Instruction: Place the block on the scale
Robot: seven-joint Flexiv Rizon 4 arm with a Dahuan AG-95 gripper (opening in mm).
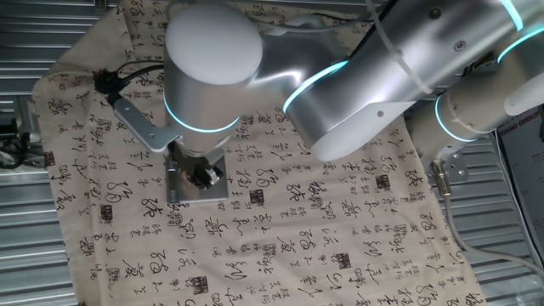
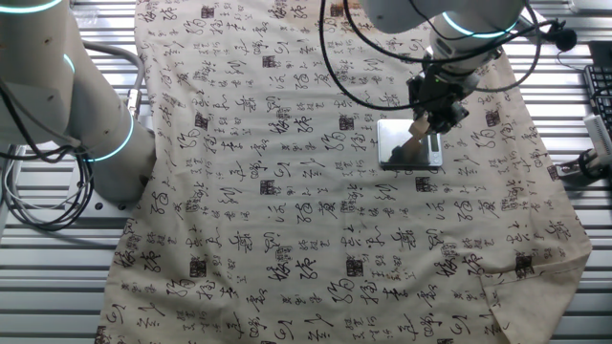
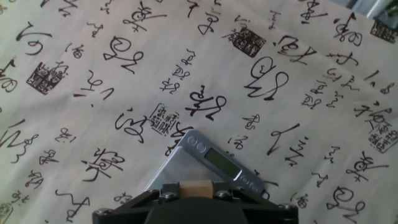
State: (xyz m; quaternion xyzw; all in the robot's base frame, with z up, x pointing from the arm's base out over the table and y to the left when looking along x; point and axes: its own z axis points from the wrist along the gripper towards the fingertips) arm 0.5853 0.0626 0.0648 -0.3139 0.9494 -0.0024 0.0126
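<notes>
In the hand view, nearest the camera, the gripper [image 3: 198, 194] fills the bottom edge, its two dark fingers [image 3: 144, 200] closed narrow on the block [image 3: 197, 188], a light tan cube whose top face shows between them. Just beyond the block lies the scale [image 3: 186, 158], a grey metallic plate seen cornerwise, with its lighter strip carrying a small display window [image 3: 222, 160] along the far right edge; the block hangs over the near part of the plate, and whether it touches the surface cannot be told from here. Past the scale the cloth [image 3: 124, 74] spreads away, beige and printed with black brush characters and square seals. In the other fixed view the gripper [image 2: 427, 134] comes down onto the scale [image 2: 394, 153], and the block [image 2: 418, 128] shows as a tan spot between the fingers above the plate's right half. In one fixed view the arm [image 1: 340, 93], silver with glowing cyan rings, reaches across the cloth [image 1: 323, 238], and its wrist covers part of the scale [image 1: 214, 194], of which the display strip, the near part and the right side show.
</notes>
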